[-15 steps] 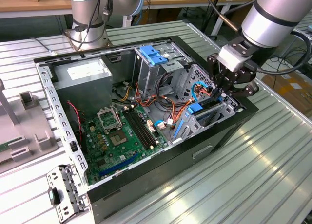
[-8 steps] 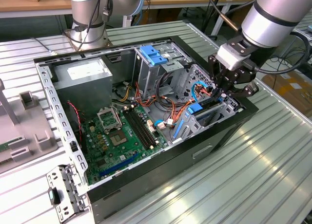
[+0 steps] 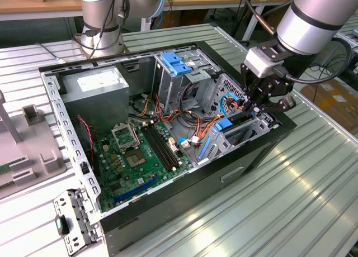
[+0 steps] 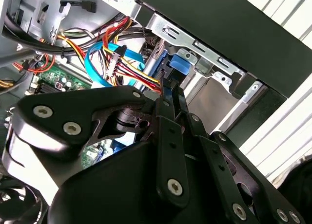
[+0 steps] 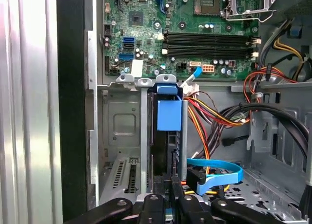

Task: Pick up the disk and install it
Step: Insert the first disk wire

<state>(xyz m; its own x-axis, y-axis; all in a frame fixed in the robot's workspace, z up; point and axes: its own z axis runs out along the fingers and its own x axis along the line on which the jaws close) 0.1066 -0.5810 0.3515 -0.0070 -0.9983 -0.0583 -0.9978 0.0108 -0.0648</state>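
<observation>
Black fingers [image 5: 171, 204] of my gripper [image 5: 170, 195] pinch the disk [image 5: 169, 136] by its edge as it stands upright in the computer case [image 3: 235, 167] drive bay.

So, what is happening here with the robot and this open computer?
A robot arm has its hand down inside the open computer case, at the drive bay on the exterior view's right. In the first wrist view the disk stands on edge in that bay, its blue rail showing, with the hand right at its near end.
</observation>
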